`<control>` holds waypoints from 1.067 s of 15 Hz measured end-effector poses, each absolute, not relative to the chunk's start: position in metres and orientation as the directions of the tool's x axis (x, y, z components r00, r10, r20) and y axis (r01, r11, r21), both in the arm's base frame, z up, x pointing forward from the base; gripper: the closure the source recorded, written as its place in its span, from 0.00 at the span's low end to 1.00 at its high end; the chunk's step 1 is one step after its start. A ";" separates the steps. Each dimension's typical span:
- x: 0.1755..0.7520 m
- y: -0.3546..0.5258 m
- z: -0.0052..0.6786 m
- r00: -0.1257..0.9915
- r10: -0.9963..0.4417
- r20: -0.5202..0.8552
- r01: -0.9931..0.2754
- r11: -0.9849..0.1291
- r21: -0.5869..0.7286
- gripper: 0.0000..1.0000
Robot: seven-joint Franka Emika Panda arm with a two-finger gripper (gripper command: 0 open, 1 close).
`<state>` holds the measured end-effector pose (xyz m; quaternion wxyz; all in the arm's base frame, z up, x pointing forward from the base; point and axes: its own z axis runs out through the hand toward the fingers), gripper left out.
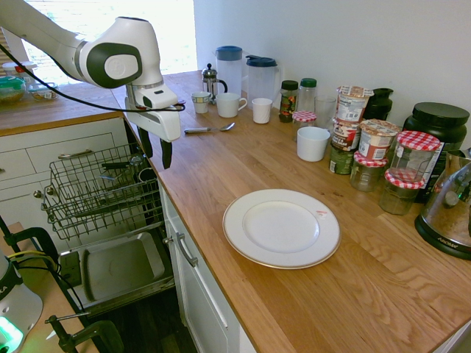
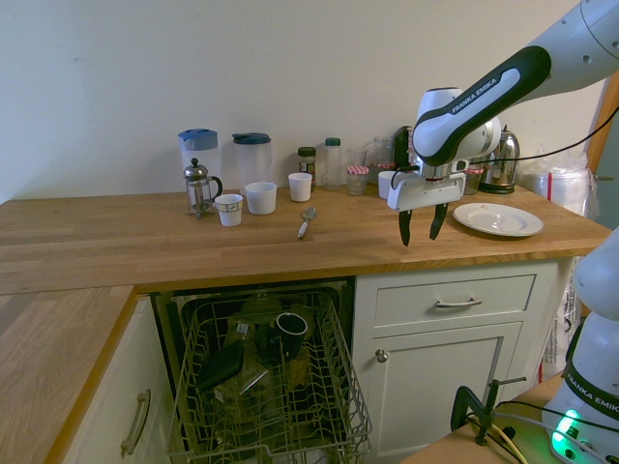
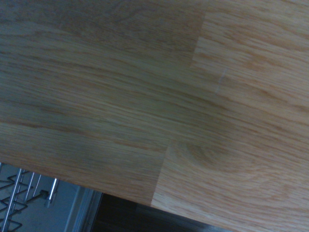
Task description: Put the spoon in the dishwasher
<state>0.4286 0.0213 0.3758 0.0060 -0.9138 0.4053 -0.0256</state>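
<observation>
Spoon (image 2: 306, 223) on counter (image 2: 145, 232)
My gripper (image 2: 423, 226) hangs near the counter's edge, fingers apart (nothing between them); dishwasher (image 2: 271, 387) open.

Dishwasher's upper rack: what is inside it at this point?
The wire rack holds a dark mug with a pale rim and some clear items. Whatever lies under those is hidden. The spoon is on the counter, not inside.
</observation>
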 end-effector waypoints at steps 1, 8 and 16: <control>0.428 0.021 0.375 0.669 -0.742 0.038 -0.742 -0.670 -0.030 0.00; 0.472 0.041 0.398 0.541 -0.841 0.012 -0.836 -0.540 -0.097 0.00; 0.615 0.153 0.399 0.297 -0.954 0.041 -0.940 -0.300 -0.163 0.00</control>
